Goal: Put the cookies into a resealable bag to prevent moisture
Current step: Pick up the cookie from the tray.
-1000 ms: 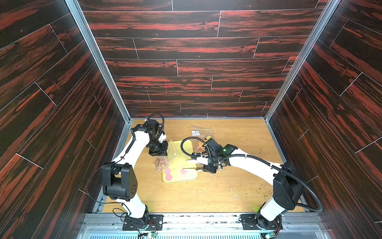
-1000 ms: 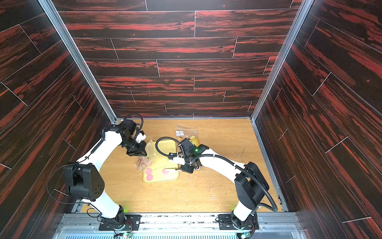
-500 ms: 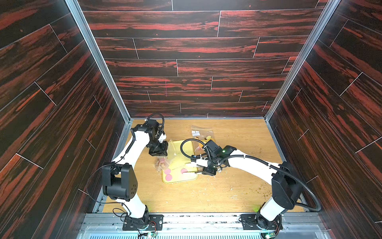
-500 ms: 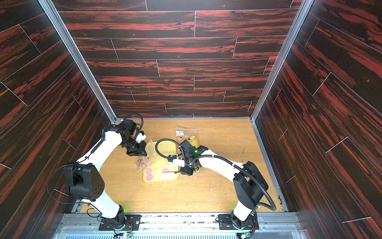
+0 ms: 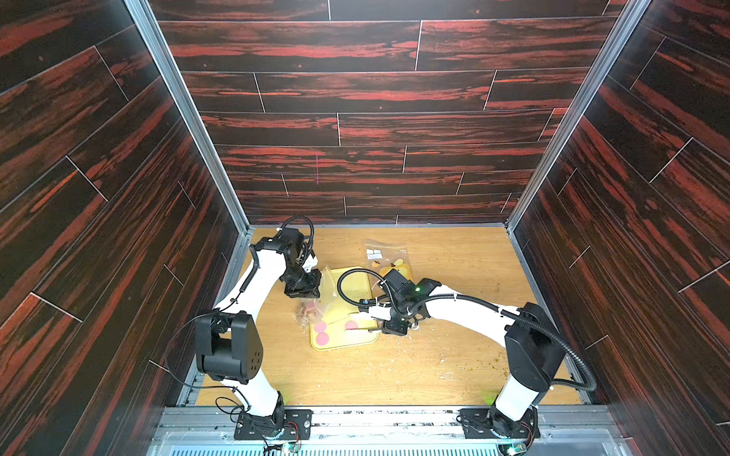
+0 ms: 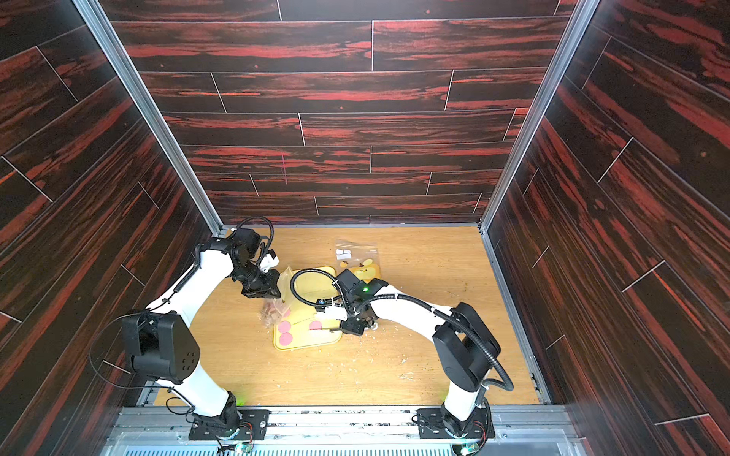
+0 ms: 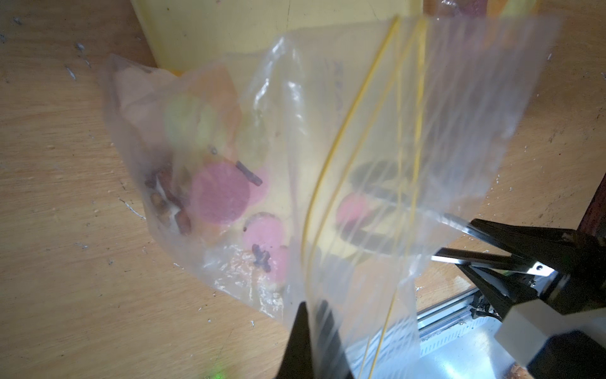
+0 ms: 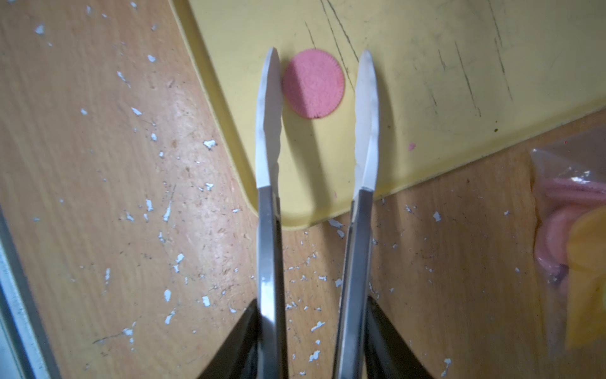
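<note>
1. The cookies (image 5: 322,338) are flat, round, pink discs with finely ridged edges. I count three lying on the yellow tray (image 5: 355,342) in both top views.
2. More of them (image 7: 220,193) sit inside the clear resealable bag (image 7: 393,131), among brown bits I cannot identify.
3. One cookie (image 8: 313,83) lies between the open tips of the tongs (image 8: 359,229). One tip is just beside its edge and the other stands apart.
4. My right gripper (image 5: 394,327) is clamped on the tongs' metal arms, by the tray's corner.
5. My left gripper (image 5: 303,291) is pinched closed on the bag's rim and holds it up. The bag's lower end sags onto the bench (image 5: 395,375) beside the tray.
6. The bench is light wood, strewn with white flecks, and the tray is scuffed with dark scratches. A second clear bag (image 5: 389,256) lies toward the back.
7. Dark planks streaked red (image 5: 355,87) wall three sides.
</note>
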You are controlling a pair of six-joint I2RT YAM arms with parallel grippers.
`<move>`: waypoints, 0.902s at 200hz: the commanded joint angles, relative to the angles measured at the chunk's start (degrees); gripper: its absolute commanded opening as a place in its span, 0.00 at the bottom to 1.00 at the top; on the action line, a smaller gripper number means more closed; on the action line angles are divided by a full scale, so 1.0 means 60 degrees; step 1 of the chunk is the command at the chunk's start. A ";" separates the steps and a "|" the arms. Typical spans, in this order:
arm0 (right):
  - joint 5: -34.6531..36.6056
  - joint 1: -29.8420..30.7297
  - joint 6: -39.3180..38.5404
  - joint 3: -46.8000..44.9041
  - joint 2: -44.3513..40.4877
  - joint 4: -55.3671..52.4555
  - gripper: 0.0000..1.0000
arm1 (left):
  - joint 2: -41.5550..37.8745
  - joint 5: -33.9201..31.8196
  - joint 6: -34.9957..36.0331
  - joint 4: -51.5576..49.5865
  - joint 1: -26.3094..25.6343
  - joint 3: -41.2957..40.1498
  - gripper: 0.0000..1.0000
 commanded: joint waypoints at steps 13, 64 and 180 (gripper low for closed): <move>0.0096 0.0069 -0.0104 0.0359 0.0233 -0.0310 0.44 | 0.0107 0.0087 0.0267 -0.0268 0.0059 0.0054 0.00; 0.0409 0.0062 -0.0035 0.0424 -0.0045 -0.0402 0.41 | 0.0110 0.0083 0.0274 -0.0262 0.0054 0.0078 0.00; -0.0431 -0.0399 0.0188 -0.0112 -0.2455 0.1001 0.40 | 0.0050 0.0082 0.0254 -0.0303 0.0055 0.0105 0.00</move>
